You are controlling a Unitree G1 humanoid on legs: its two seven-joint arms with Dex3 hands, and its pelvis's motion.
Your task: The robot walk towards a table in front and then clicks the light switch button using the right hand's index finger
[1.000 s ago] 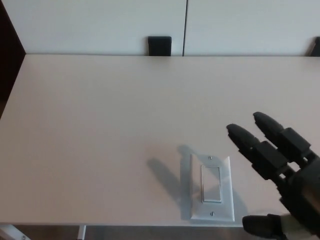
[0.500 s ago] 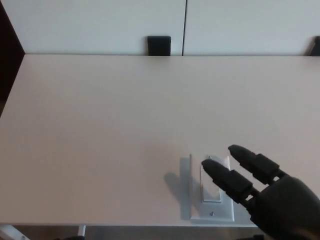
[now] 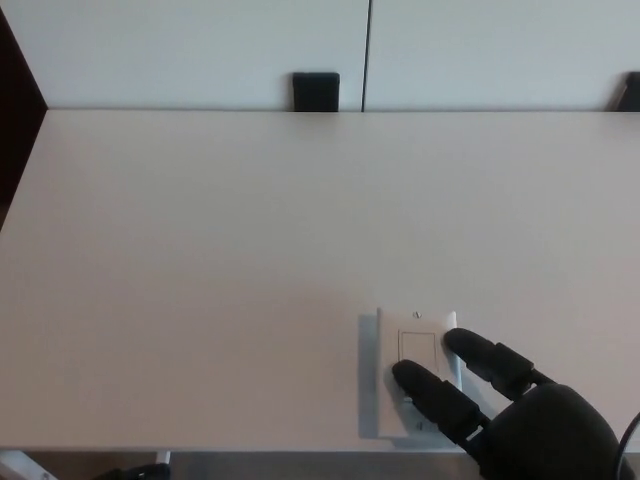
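- The table (image 3: 200, 260) fills nearly the whole head view, pale and bare apart from the switch. Its far edge meets a white wall, where a small black block (image 3: 316, 92) sits at centre. I judge the walking part of the task done, since I stand right at the near edge.
- My right hand (image 3: 500, 410) comes in from the near right corner. It holds nothing; the two fingers are stretched out and apart, pointing far-left. I cannot see the thumb.
- My left hand just shows at the bottom edge, left of centre.
- The light switch (image 3: 417, 375) lies flat on the table, near edge, right of centre: a white plate with a rocker in its middle.
- The leftward finger (image 3: 425, 388) lies over the near half of the rocker and looks to be touching it. The other finger (image 3: 480, 352) rests over the plate's right edge.
- Whether the rocker has tipped I cannot tell; the finger hides that half.
- Step in hand, as I judge it: the press itself.
- Next move calls for a short, firm push straight down with that fingertip, kept on the rocker and off the plate rim, then a lift clear.
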